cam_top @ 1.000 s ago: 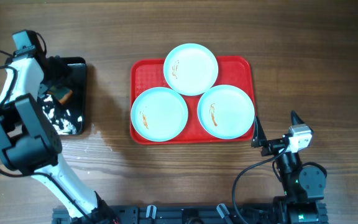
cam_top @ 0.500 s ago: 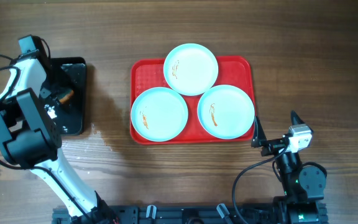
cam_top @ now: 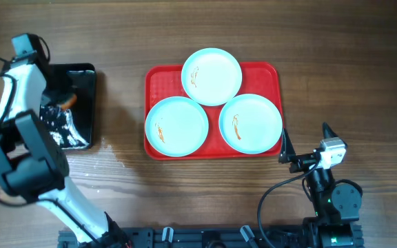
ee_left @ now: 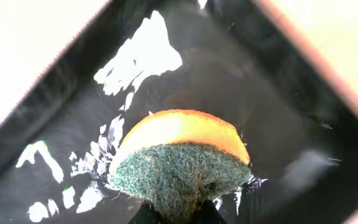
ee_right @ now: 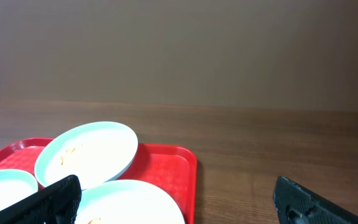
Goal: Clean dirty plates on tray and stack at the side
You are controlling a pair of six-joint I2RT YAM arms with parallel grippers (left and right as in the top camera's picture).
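Overhead: left tool (cam_top: 60, 100) clenched on sponge (ee_left: 180, 158) in black tray (cam_top: 85, 76); right tool (cam_top: 304, 134) released, beside red tray (cam_top: 157, 76) edge.

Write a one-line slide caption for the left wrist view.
Left hand pinches an orange sponge with green scouring pad over the glossy black rectangular tray.

Orange-green sponge (ee_left: 179, 155) over black tray (cam_top: 85, 89)

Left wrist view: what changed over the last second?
The left tool, open a second ago, shut on the orange-and-green sponge in the black tray. Unchanged: three smeared plates on the red tray, and the right tool, open and parked beside it.
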